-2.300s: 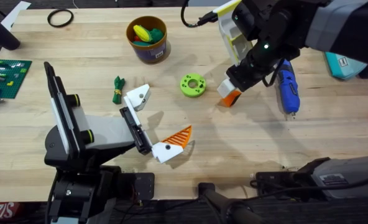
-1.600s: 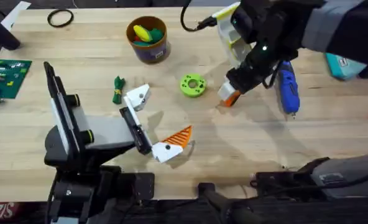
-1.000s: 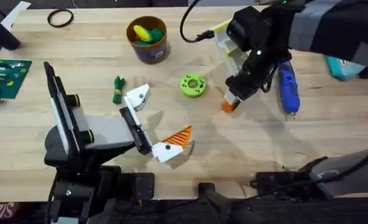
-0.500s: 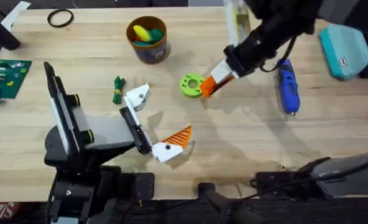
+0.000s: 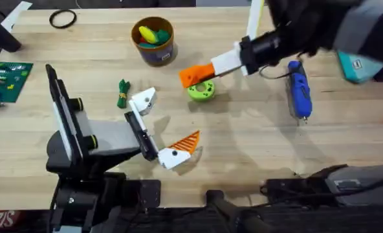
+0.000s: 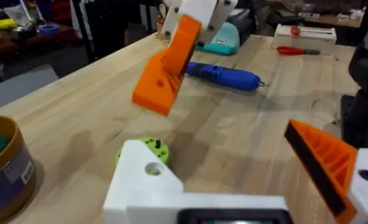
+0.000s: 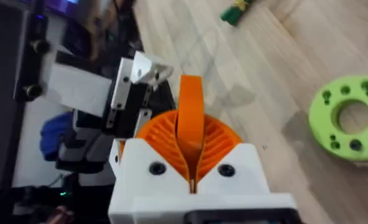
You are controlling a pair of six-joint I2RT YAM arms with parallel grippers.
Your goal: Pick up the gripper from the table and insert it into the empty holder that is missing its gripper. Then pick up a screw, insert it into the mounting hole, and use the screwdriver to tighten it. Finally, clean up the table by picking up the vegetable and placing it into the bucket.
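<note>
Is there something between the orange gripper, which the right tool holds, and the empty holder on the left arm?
Nothing visible does. The gripper hangs over the lime ring, which lies low on the table; bare wood separates it from the holder.

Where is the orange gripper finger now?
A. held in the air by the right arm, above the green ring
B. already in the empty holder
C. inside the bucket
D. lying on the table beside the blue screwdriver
A: the right gripper clamps the gripper, lifted just over the lime green ring.
</note>
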